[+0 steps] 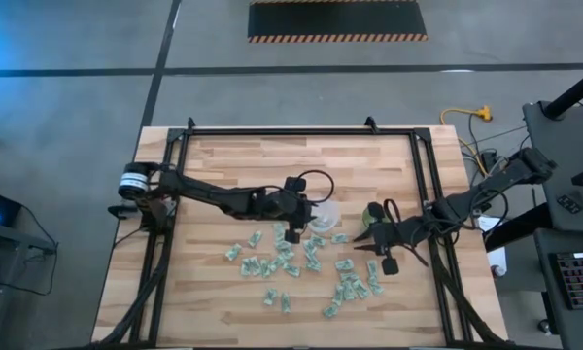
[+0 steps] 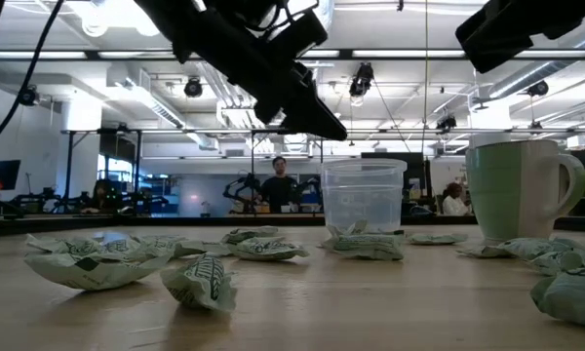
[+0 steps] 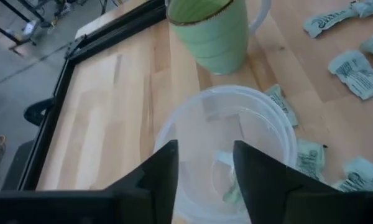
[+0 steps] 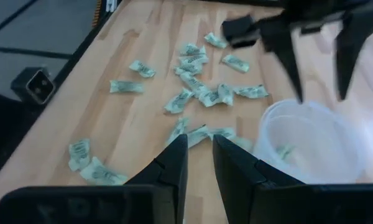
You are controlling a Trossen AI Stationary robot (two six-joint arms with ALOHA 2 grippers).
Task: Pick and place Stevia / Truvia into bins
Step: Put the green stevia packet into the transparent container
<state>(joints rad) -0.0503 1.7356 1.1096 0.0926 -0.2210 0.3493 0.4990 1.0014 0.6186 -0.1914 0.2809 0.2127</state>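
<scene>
Left gripper: the left gripper point(image 3: 204, 177) hangs right over the clear cup point(image 3: 227, 146), its two dark fingers spread apart with nothing between them; in the high view it sits at point(image 1: 293, 231), just beside the cup's rim

Right gripper: the right gripper point(image 4: 199, 163) hovers well above loose packets, just beside the green mug point(image 1: 373, 216); its fingers stand a little apart with a narrow gap and no packet in that gap

Packets: the sweetener packets point(image 1: 290, 262) lie scattered on the wooden table point(image 1: 233, 165), most of them spreading out to one side of the left gripper and the cup; at least one packet point(image 3: 227, 186) already lies on the cup's bottom, straight below the spread fingers

Key relation: my guess is the left arm goes back for another packet; the closest ones lie just beside the cup, nearer this gripper than the other, and their long sides point every which way, so the wrist may need turning to pinch across the short side

Cups: the clear cup is thin see-through plastic, round with straight walls; the green mug is glossy, pale green, with a handle, and stands just beside it

Packet feel: small flat paper rectangles, pale green and white, crumpled and puffed, light enough to slide if nudged

Table: pale wood planks with a dark metal frame around
</scene>
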